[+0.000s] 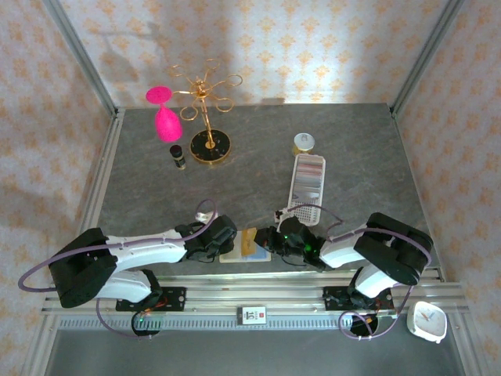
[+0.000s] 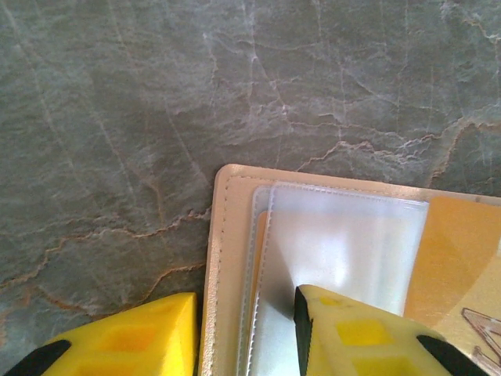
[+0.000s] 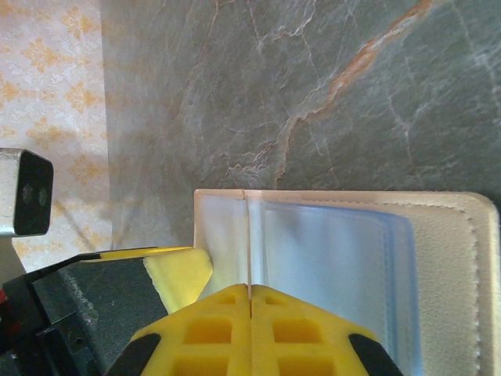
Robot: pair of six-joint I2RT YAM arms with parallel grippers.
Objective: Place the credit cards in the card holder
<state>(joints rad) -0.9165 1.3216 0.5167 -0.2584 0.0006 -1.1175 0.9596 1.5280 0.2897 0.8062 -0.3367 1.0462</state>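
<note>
The beige card holder (image 1: 235, 253) lies open like a book on the table's near edge, between both grippers. My left gripper (image 1: 223, 239) (image 2: 246, 301) is open and stands astride its left cover (image 2: 231, 235), one finger on the table and the other on the clear sleeves (image 2: 344, 243). My right gripper (image 1: 272, 237) (image 3: 250, 288) is shut on one thin clear sleeve (image 3: 249, 235) and holds it upright over the holder (image 3: 446, 251). An orange-yellow card face (image 2: 462, 258) shows on this raised sleeve. I cannot tell whether it is one of the credit cards.
A long white perforated tray (image 1: 308, 188) lies behind the right gripper, with a small white-lidded gold jar (image 1: 304, 142) beyond it. At the back left stand a gold wire stand (image 1: 205, 117), a pink glass (image 1: 164, 113) and a small dark bottle (image 1: 178, 156). A white clock (image 1: 427, 321) sits at the front right.
</note>
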